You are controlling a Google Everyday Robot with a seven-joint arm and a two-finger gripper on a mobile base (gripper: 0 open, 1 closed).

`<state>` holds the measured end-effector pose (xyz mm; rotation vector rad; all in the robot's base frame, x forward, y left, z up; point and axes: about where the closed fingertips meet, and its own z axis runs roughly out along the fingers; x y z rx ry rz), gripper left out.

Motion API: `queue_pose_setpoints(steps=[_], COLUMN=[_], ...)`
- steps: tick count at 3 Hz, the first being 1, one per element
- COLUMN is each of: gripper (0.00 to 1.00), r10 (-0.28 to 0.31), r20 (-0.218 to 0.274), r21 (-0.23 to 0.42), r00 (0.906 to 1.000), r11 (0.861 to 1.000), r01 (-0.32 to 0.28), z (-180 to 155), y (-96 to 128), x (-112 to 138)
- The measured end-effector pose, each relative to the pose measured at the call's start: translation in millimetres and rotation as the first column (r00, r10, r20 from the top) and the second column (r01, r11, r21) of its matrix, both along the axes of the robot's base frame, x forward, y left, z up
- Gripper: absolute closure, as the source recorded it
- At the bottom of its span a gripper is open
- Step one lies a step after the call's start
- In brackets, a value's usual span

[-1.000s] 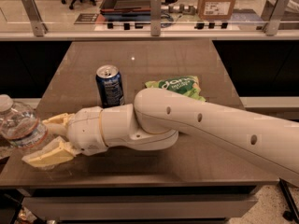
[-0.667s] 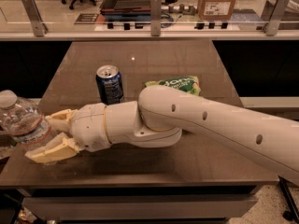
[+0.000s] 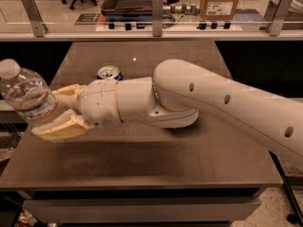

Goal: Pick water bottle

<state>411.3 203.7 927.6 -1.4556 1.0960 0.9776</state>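
Observation:
The water bottle (image 3: 24, 91), clear plastic with a white cap and a label band, sits tilted at the far left, beyond the table's left edge and above its level. My gripper (image 3: 45, 112) is shut on its lower part, one cream finger above and one cream finger (image 3: 59, 126) below it. My white arm (image 3: 199, 98) reaches in from the right across the table. The blue soda can (image 3: 108, 73) stands behind my wrist, and only its top shows.
The dark brown table (image 3: 142, 164) lies under the arm. A glass rail with metal posts (image 3: 157, 14) runs along the far side. A cardboard box (image 3: 218, 1) and office chairs stand beyond it.
The gripper has closed on the bottle and lifted it up off the table. The arm has risen and now hides the green bag and most of the can.

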Motion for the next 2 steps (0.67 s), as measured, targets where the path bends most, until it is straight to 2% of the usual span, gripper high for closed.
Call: queue_pose_setpoints(steps=[1, 2], gripper=[1.00, 1.00], r10=[-0.038, -0.037], r20=[0.062, 0.063], r21=[-0.048, -0.048], r00=[0.9973, 0.9973], r11=[0.998, 0.998], r01=[0.041, 0.040], z=[64.2, 65.9], y=[-8.7, -7.3], x=[26.1, 24.6])
